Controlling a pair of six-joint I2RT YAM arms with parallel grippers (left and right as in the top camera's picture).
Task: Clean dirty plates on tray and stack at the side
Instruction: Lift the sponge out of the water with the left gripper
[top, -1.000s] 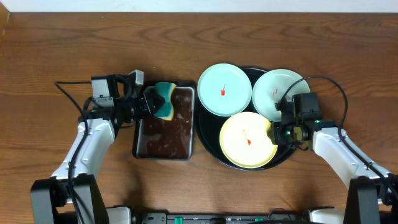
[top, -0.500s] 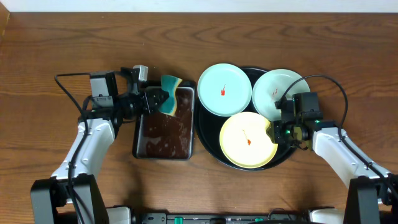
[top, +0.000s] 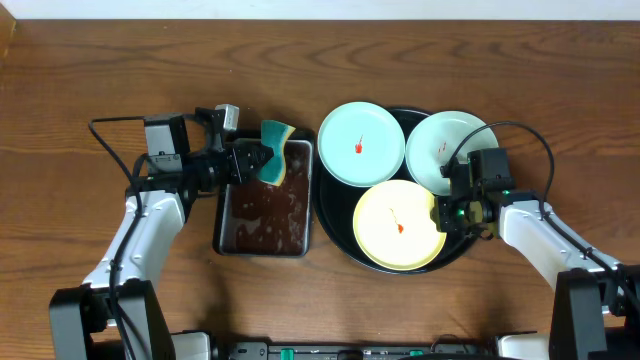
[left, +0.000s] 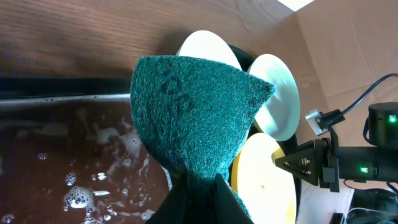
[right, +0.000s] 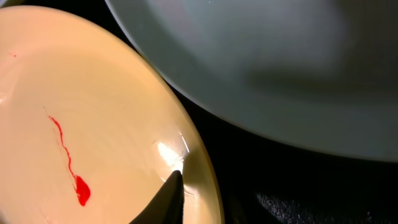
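**Sponge lifted at the pan, right gripper at the yellow plate's rim**

Overhead: the round black tray (top: 335, 215) lies on the wooden tabletop (top: 100, 60) and carries all three plates. One blue-green plate (top: 360, 143) overhangs the tray's upper left edge. A second blue-green plate (top: 448, 150) sits at the tray's upper right. The yellow plate (top: 398, 225), marked with a red streak, sits at the tray's near side. Just left of the tray stands a metal pan (top: 262, 215) of dark, foamy liquid. The left gripper (top: 258, 162) pinches a green sponge (top: 275, 163) over the pan's far corner, the one nearest the tray. The right gripper (top: 440, 215) sits inside the tray at the yellow plate's right rim.

Left wrist: the fingers are pressed together on the sponge's middle, with the green scouring face toward the camera. The pan's liquid lies below, and the tray's plates show beyond.

Right wrist: one dark fingertip (right: 171, 198) rests on the yellow plate's upper face at its rim. The other finger is hidden, so I cannot tell whether this gripper pinches the plate. A blue-green plate fills the upper part of the view, with bare tray between the two plates.
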